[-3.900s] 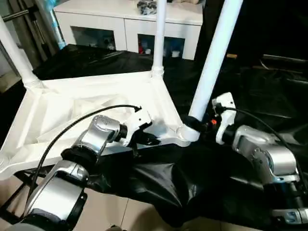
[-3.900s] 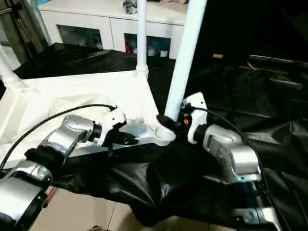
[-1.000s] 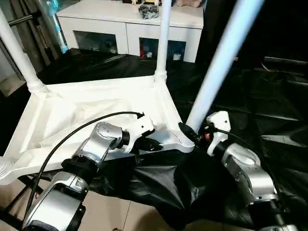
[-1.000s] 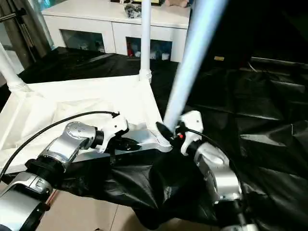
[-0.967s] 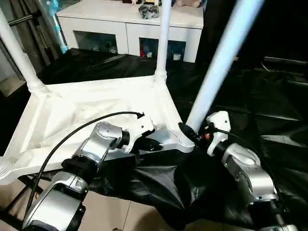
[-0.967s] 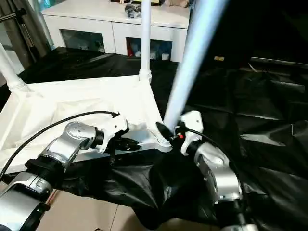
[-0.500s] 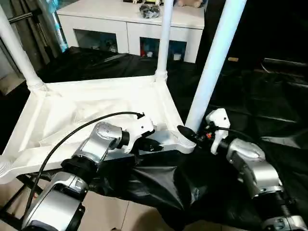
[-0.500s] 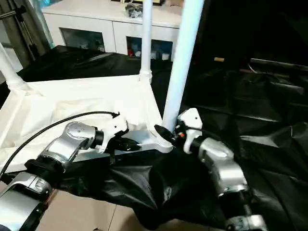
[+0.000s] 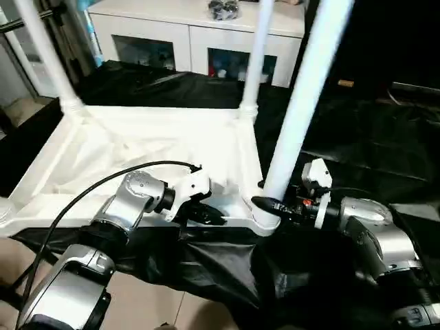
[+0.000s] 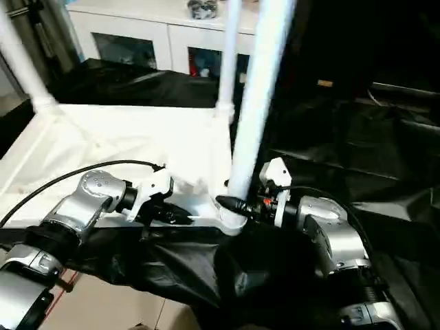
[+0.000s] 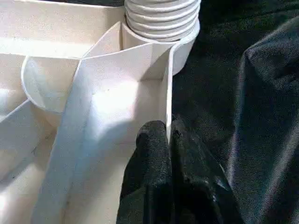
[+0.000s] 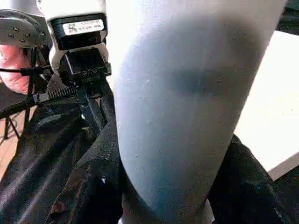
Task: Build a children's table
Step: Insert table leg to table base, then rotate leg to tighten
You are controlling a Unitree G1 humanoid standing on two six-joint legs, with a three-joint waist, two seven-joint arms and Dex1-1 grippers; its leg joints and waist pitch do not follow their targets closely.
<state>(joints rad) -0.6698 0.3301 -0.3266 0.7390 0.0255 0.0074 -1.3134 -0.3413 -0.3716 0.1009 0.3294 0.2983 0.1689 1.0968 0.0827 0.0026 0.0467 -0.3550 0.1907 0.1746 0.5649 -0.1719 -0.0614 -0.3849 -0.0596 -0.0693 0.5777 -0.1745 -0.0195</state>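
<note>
No text is reading clearly anywhere. A small white label is showing on the white housing of the left gripper, seen from the right wrist view, and it is carrying a line of dark print, but the characters are too small to make out. Nothing else in the scene is bearing any legible words, numbers, brands or signs.

Your right gripper clamps the near-right leg; left gripper pinches the tabletop near edge.
</note>
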